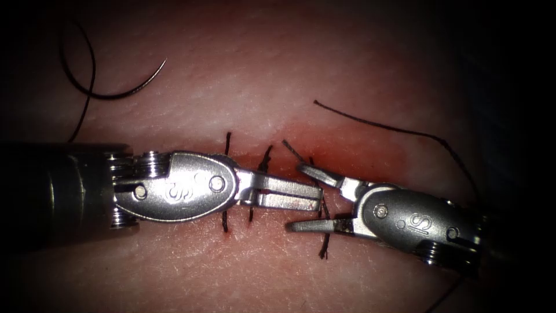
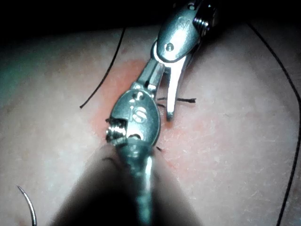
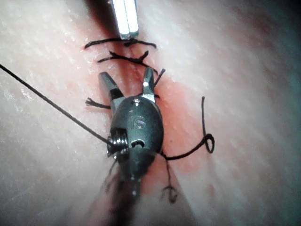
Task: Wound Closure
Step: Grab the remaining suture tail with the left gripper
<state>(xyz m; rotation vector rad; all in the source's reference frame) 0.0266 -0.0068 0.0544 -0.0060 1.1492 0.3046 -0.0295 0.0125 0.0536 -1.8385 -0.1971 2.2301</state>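
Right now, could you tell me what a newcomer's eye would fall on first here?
Two grippers meet tip to tip over the stitched cut: the left gripper shut and holding nothing, the right gripper open and empty around a stitch. The curved needle lies free on the tissue, far to the upper left of the cut.

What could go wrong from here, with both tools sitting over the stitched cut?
1. The right tool has its jaws open astride a tied stitch; shutting or pulling there might snag or cut it.
2. The needle lies loose on the tissue, held by neither tool, so it could be lost track of.
3. The left tool, jaws shut and empty, lies close to the right tool's tips; they might collide.
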